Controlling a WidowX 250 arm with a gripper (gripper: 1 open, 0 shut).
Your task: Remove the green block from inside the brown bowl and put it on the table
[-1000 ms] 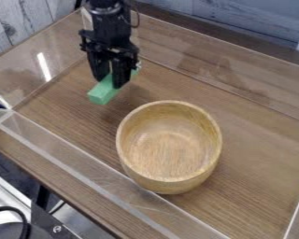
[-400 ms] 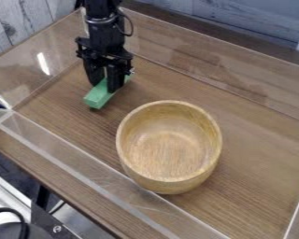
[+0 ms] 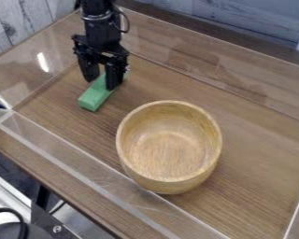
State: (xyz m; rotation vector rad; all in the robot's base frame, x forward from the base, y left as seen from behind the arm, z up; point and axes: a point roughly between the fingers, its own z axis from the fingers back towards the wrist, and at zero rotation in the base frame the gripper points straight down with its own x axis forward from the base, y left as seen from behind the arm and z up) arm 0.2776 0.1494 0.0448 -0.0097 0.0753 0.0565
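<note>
The green block (image 3: 93,97) lies flat on the table (image 3: 239,84), to the upper left of the brown bowl (image 3: 172,178). The bowl's hollow is empty. My black gripper (image 3: 100,82) hangs straight down just over the far end of the block. Its fingers (image 3: 85,71) are spread apart and open, with the block's upper end showing between their tips. The block rests on the wood and is not clamped.
Clear acrylic walls (image 3: 59,157) run along the table's front and left edges. Another wall lines the far side (image 3: 227,26). Bare wood lies to the right of the gripper and behind the bowl.
The gripper carried the block down and a little left onto the table, then spread its fingers and let go of it. The bowl stayed where it was.
</note>
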